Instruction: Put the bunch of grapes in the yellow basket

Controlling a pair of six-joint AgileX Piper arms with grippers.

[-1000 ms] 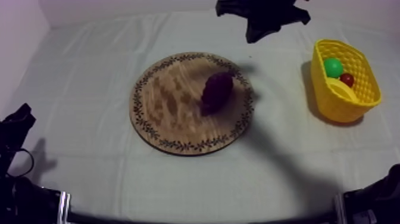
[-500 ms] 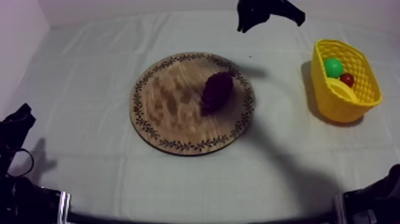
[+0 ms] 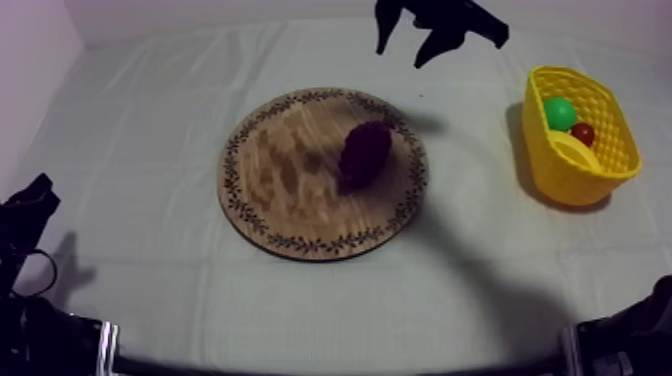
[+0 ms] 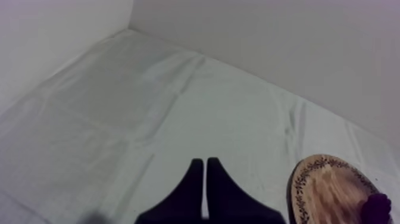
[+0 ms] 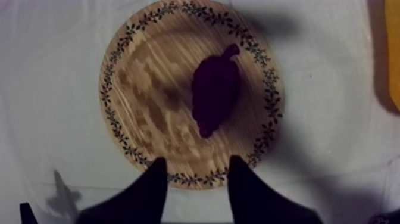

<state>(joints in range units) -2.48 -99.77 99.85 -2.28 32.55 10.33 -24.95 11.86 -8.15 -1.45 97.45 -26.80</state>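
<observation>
Grey-white cloth (image 3: 150,250) is seen to form the whole working surface, with pale walls (image 4: 268,47) rising behind it. A round wooden board (image 3: 290,190) with a patterned rim is noted near the middle of the cloth. The bunch of grapes (image 3: 364,155), dark purple, is found lying on the board, on the half nearer the basket and inside the rim pattern. It is touched by neither gripper. The yellow basket (image 3: 545,170) is set on the cloth at the robot's right side, well apart from the board. Three items are recorded inside it: a green fruit (image 3: 560,112), a small red fruit (image 3: 583,133) just beside it, and a banana (image 3: 572,150) just beside both.

The right gripper (image 3: 402,55) is observed raised over the far part of the cloth, beyond the board. Its fingers are spread, and nothing is held between them. From the right wrist view the gripper (image 5: 198,162) is seen looking down on the board (image 5: 149,89), with its parted fingers over the rim and the grapes (image 5: 215,89) lying clear of them. A strip of the basket (image 5: 393,53) is visible beside the board.

The left gripper (image 3: 30,205) is found low at the robot's left side, well apart from the board. In the left wrist view its fingers (image 4: 195,179) are pressed together into a narrow wedge over bare cloth, with nothing pinched. Part of the board (image 4: 324,190) and the grapes (image 4: 377,205) are seen farther off.
</observation>
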